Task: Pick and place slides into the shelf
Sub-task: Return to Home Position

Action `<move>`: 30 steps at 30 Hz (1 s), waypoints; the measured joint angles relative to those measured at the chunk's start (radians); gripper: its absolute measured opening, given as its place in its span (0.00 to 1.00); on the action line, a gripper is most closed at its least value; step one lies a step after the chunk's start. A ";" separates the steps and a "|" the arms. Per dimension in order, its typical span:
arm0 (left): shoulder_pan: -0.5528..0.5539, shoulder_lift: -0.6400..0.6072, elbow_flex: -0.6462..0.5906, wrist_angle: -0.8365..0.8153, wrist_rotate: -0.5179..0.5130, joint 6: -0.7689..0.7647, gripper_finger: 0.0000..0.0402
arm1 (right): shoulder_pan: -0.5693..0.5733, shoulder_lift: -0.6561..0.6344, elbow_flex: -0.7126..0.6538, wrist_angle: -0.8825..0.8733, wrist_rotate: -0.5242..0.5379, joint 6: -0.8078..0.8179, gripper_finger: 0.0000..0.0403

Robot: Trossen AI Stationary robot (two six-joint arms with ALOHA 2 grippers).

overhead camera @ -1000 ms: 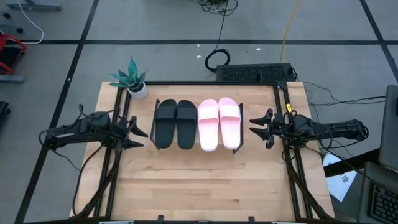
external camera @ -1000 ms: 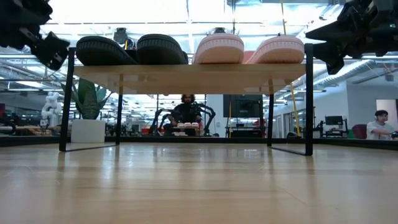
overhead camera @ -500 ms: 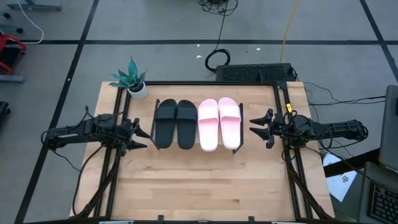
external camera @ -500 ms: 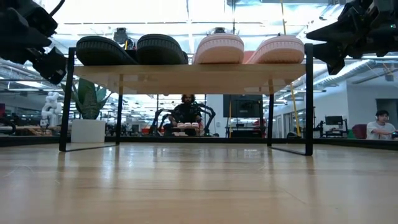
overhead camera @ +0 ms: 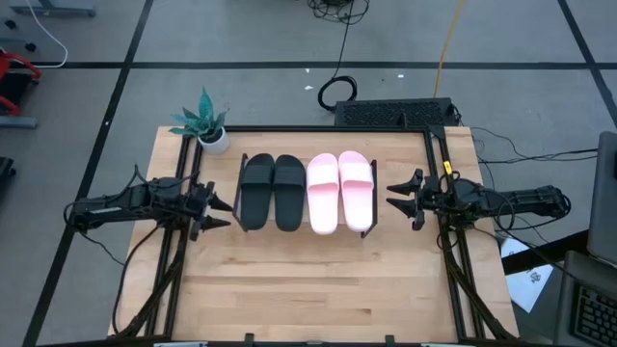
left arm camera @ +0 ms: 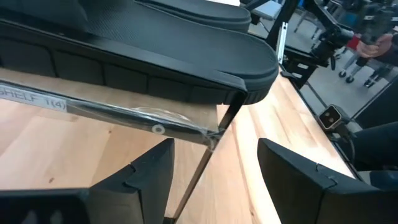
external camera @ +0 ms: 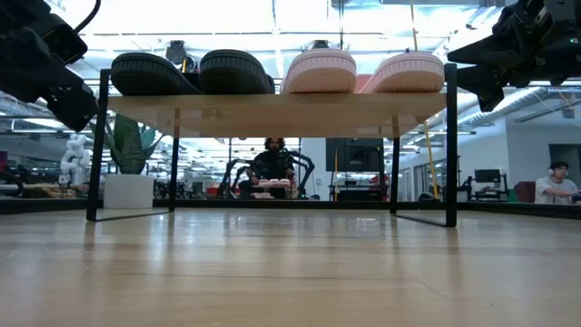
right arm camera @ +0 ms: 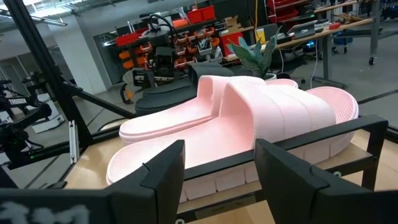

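Dropped a little since a second ago, the left tool [overhead camera: 229, 214] hangs near the worktop's [overhead camera: 308, 280] left edge, fingers apart and empty, just beside the shelf's [external camera: 272, 113] left end. On the shelf, toward the worktop's far edge, lie the black slides [overhead camera: 273, 191], then the pink slides [overhead camera: 340, 191], side by side. The right tool [overhead camera: 388, 196] hangs beside the shelf's right end, fingers apart, unmoved.

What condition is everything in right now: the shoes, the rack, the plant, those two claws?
black slides: side by side on the shelf's left half, soles down.
pink slides: side by side on its right half, soles down.
shelf: upright, holding all four slides.
left gripper: jaws open, empty, off the shelf's left end.
right gripper: jaws open, empty, off its right end.
potted plant: upright.
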 joint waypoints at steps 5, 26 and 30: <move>0.000 0.000 0.000 0.000 -0.004 0.001 0.57 | 0.000 0.000 0.000 -0.002 0.000 -0.010 0.45; 0.000 0.000 0.000 0.001 0.003 -0.080 0.57 | 0.000 0.000 0.000 -0.002 -0.001 -0.033 0.45; 0.000 0.000 0.000 0.001 0.005 -0.122 0.57 | 0.000 0.000 0.000 -0.002 -0.003 -0.033 0.45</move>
